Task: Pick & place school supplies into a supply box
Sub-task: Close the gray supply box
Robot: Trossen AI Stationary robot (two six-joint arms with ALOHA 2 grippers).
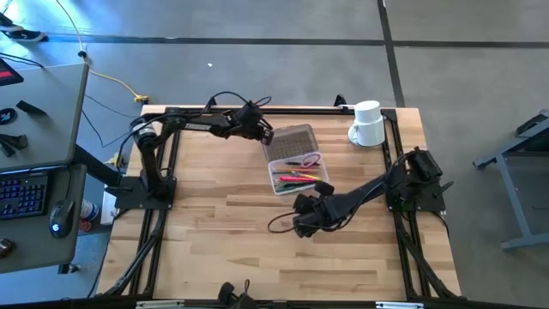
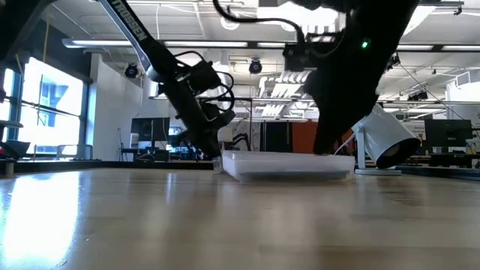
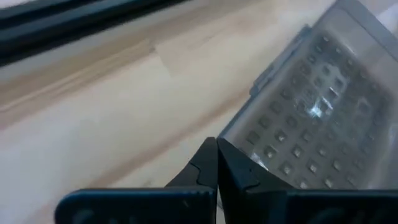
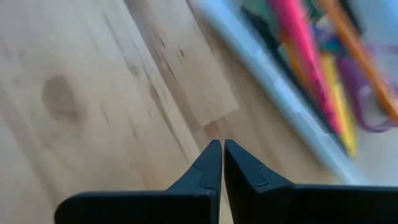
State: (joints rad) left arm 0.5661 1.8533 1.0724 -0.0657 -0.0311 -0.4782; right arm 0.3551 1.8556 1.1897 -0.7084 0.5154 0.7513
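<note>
1. The box (image 1: 296, 167) sits open on the tabletop (image 1: 240, 249), a little behind its middle. Its clear tray is toward the front, and the grey dotted lid (image 1: 290, 142) is laid back toward the far edge.
2. The supplies (image 1: 300, 178) already lie inside the tray. I can make out pink, orange, yellow and green sticks and a purple loop that looks like scissors (image 4: 367, 106). They all run along the tray's length. I see nothing loose on the wood around it.
3. The box's long side runs roughly left to right, tipped slightly. The lid hinges along the tray's far long edge, so my guess is that closing the lid is what remains, and it would have to swing forward over the tray.
4. The left gripper (image 1: 260, 129) is clenched on nothing. It sits just beside the lid's far left corner, with the dotted lid to the right of its tips in its own wrist view. It is the nearer one to the lid, and I cannot tell whether it touches.
5. The right gripper (image 1: 302, 209) is also clenched and empty. It is just in front of the tray's near long wall and points toward it over bare wood.
6. A white mug (image 1: 369, 123) stands well apart at the far right corner.
</note>
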